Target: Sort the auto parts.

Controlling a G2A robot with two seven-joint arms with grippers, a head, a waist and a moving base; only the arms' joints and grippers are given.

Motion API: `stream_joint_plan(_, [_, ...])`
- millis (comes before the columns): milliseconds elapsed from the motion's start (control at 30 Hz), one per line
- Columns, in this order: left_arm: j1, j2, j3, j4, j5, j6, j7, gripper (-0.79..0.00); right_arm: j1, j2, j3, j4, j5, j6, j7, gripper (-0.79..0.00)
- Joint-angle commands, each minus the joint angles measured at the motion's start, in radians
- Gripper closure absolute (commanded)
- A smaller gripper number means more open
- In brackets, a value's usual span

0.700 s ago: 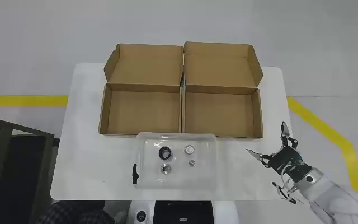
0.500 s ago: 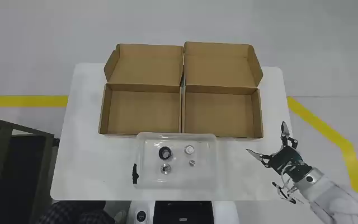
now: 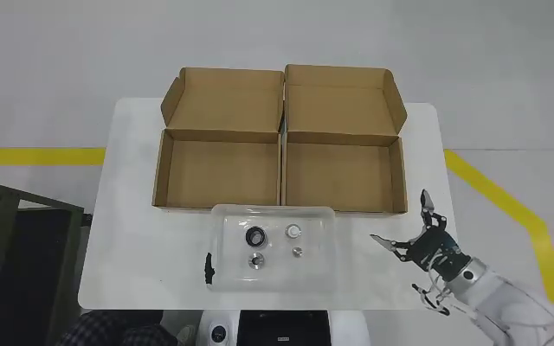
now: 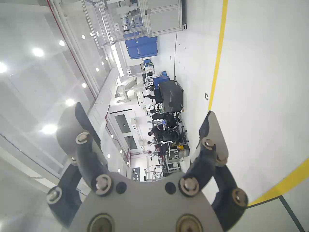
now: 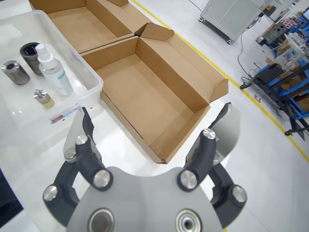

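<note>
A clear plastic tray (image 3: 229, 216) at the table's front holds a black bearing (image 3: 255, 235), a small spray bottle (image 3: 294, 231), a steel cylinder (image 3: 256, 261) and a small metal part (image 3: 298, 251). The right wrist view shows the bearing (image 5: 29, 54), bottle (image 5: 54, 72), cylinder (image 5: 15, 72) and small part (image 5: 43, 97) standing upright in the tray (image 5: 72, 51). My right gripper (image 3: 398, 217) hangs open and empty over the table's front right, to the right of the tray; its own view shows the gripper (image 5: 154, 108) wide apart. My left gripper (image 4: 143, 109) is open, empty, facing the room.
Two open, empty cardboard boxes (image 3: 218, 173) (image 3: 342, 177) lie side by side behind the tray, lids folded back. A small black object (image 3: 208, 266) rests at the tray's left edge. The white table (image 3: 130, 216) has bare room on both sides of the tray.
My right gripper has shifted a little to the left and farther onto the table, toward the tray. The parts and boxes have not moved.
</note>
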Motion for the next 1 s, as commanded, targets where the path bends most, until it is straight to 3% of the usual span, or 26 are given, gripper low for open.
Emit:
stream_joint_plan(0, [0.0, 0.0, 0.0, 0.0, 0.0, 0.0, 0.0, -0.785, 0.021, 0.001, -0.033, 0.001, 0.017, -0.019, 0.027, -0.785])
stream_joint_plan(433, [0.0, 0.0, 0.0, 0.0, 0.0, 0.0, 0.0, -0.785, 0.16, 0.004, -0.289, 0.015, 0.097, -0.1, 0.19, -0.785])
stream_joint_plan(967, [0.0, 0.0, 0.0, 0.0, 0.0, 0.0, 0.0, -0.785, 0.33, -0.002, -0.562, 0.09, 0.056, -0.123, 0.281, -0.785])
